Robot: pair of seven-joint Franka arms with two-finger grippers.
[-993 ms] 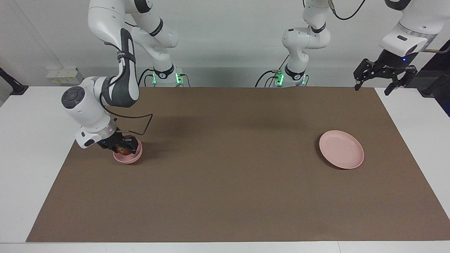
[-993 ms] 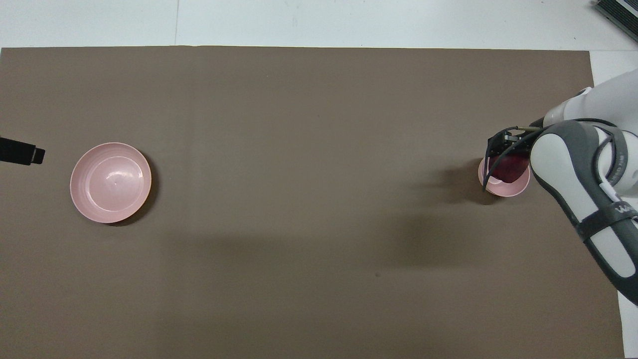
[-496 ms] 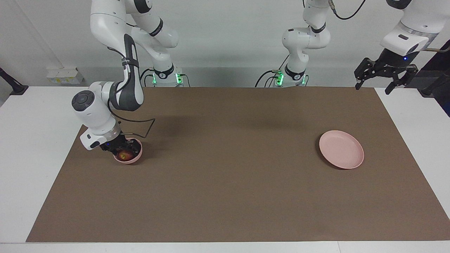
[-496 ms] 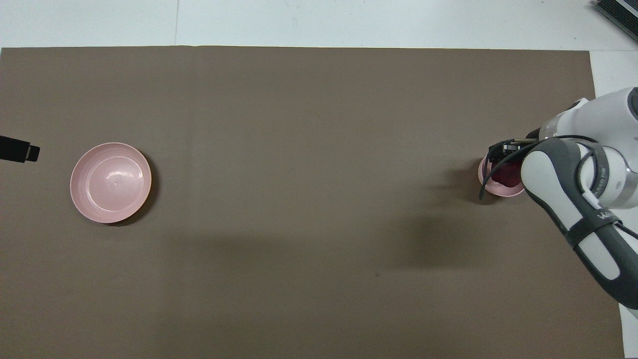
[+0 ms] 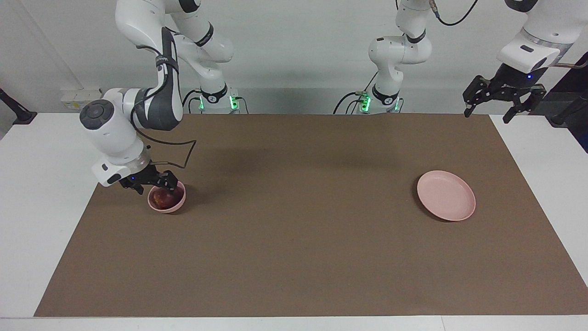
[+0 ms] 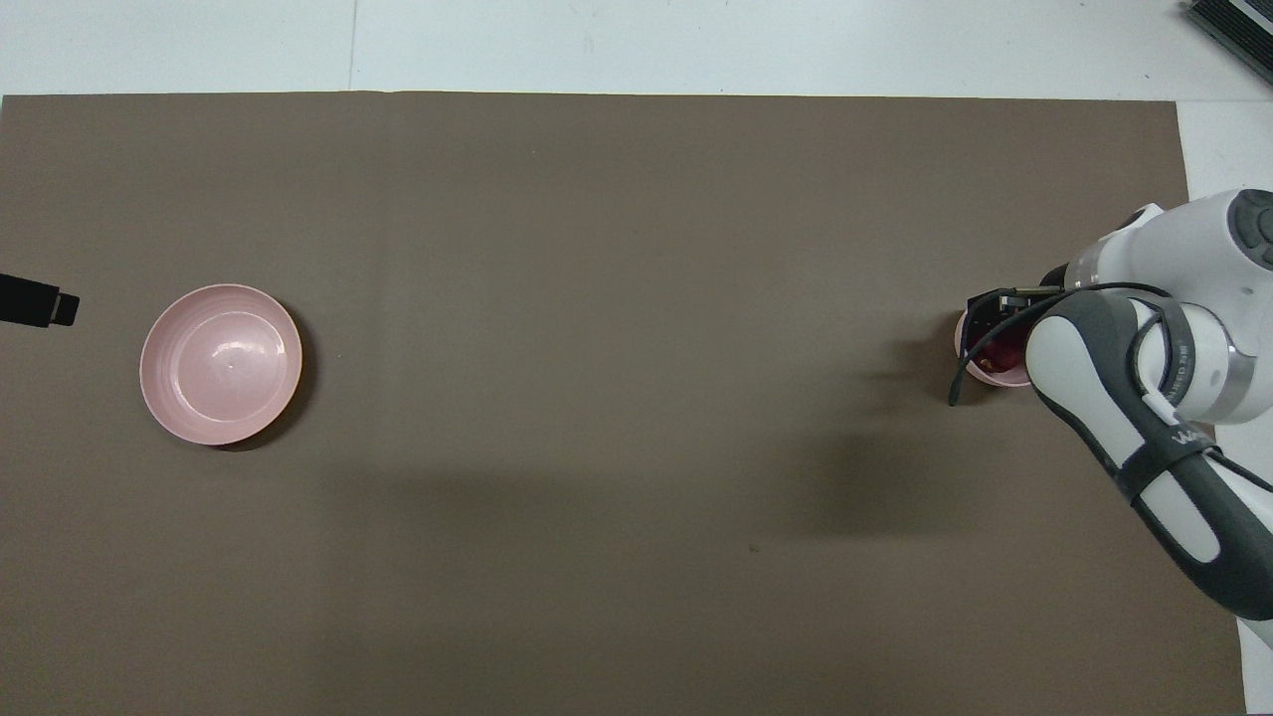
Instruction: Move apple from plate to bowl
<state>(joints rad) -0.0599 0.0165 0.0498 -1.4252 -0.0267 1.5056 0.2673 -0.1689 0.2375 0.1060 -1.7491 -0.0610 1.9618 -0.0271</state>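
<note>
A white surface (image 5: 32,193) carries a large brown mat (image 5: 298,230) that covers most of it, leaving white margins along the frame edges. Two pale pink dishes sit directly on the mat. In the facing view, a small deep bowl (image 5: 177,205) sits at centre left of the frame, and a wide shallow plate (image 5: 446,195) sits at centre right, well apart from it. In the overhead view the plate (image 6: 221,364) appears at centre left.

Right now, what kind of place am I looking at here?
Probably a robotics lab bench: two arms bolted at a white table covered by a brown mat, with only a plate, a bowl and an apple laid out.
</note>
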